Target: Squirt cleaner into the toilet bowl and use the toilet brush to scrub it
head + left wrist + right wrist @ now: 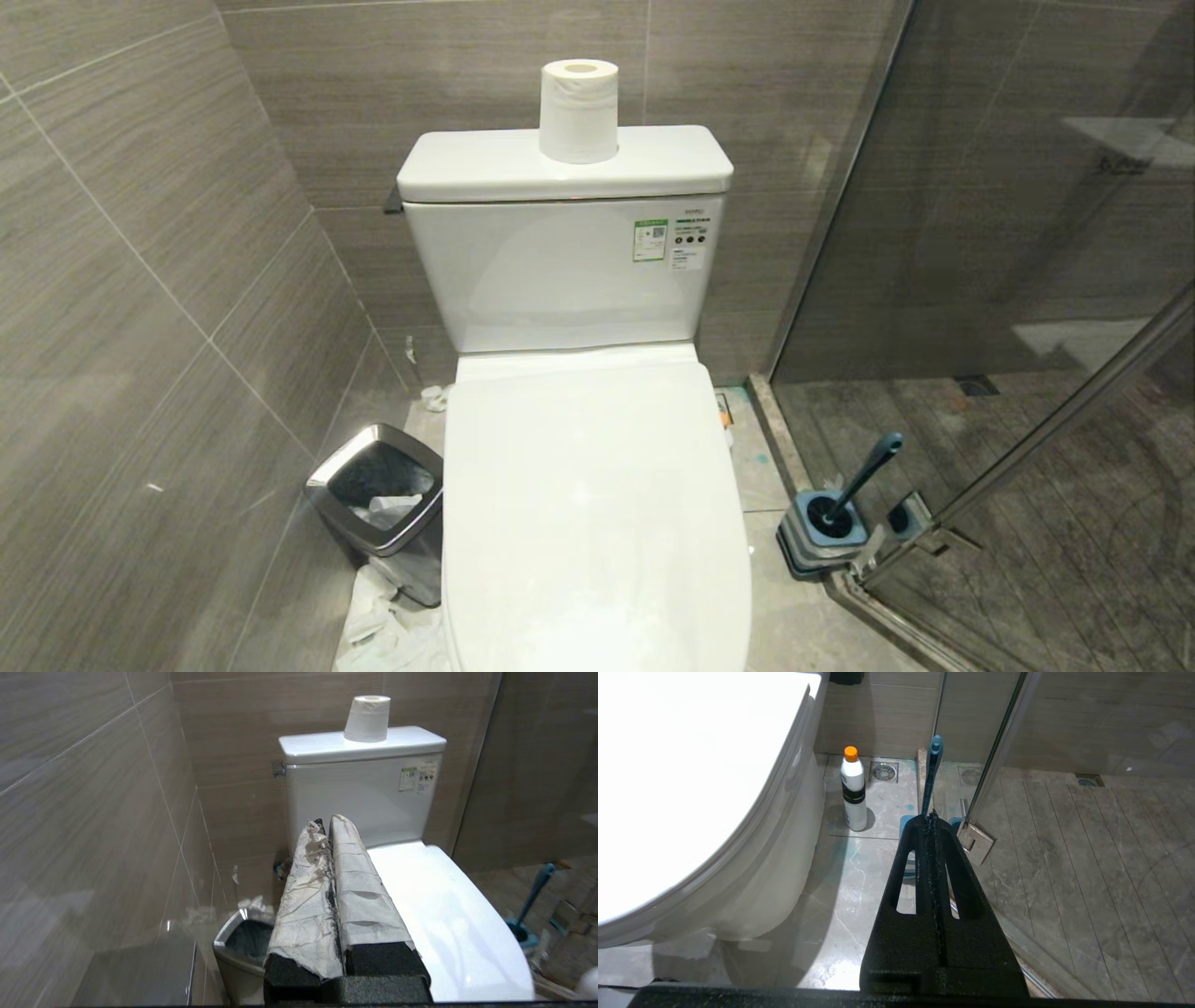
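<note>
Right tool (932, 816), toilet brush (932, 772) just beyond.

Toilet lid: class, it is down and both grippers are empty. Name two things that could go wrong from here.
1. The lid covers the bowl, so cleaner squirted now would land on it; it probably needs lifting first.
2. The toilet brush leans in its holder against the glass door; a careless grab by the shut right gripper could knock both.
</note>
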Controlling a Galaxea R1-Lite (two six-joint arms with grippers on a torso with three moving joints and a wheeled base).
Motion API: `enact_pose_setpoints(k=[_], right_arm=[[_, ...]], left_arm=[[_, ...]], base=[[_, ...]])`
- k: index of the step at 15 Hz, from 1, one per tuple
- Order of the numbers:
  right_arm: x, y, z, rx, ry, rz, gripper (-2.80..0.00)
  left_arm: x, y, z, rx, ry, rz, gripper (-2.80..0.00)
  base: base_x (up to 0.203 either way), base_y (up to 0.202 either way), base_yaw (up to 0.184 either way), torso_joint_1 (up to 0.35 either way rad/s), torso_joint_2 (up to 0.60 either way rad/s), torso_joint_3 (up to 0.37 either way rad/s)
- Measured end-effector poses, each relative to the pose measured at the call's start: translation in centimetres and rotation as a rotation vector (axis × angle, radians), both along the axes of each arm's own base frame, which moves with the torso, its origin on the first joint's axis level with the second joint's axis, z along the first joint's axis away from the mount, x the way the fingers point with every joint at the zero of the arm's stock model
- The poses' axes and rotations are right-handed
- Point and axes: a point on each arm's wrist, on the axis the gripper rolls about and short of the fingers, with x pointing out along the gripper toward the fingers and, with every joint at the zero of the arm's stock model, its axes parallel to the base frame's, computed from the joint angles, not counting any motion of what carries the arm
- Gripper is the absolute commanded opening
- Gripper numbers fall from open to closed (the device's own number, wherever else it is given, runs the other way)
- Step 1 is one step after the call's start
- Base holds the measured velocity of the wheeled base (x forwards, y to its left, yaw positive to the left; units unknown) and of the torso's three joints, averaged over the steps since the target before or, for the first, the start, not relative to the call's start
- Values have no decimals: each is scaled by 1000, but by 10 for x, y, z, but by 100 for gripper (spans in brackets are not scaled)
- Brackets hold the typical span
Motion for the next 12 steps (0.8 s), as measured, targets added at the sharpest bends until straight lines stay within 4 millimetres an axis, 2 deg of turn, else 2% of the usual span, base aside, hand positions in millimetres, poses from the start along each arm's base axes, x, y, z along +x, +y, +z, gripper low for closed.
enact_pose_setpoints(k=[4, 6, 9, 12], right_arm=[[0, 0, 0, 0, 0, 0, -280], [0, 0, 0, 0, 0, 0, -280], [0, 0, 0, 0, 0, 0, -280], [0, 0, 0, 0, 1, 0, -280]], left_arm=[[32, 0, -4, 40, -163, 23, -280], [44, 0, -11, 67, -191, 38, -280], [61, 0, -25, 106, -174, 58, -280], [86, 1, -52, 121, -125, 77, -280]], base=[[0, 0, 0, 0, 0, 0], [0, 0, 0, 0, 0, 0], [0, 0, 0, 0, 0, 0], [0, 0, 0, 0, 0, 0]])
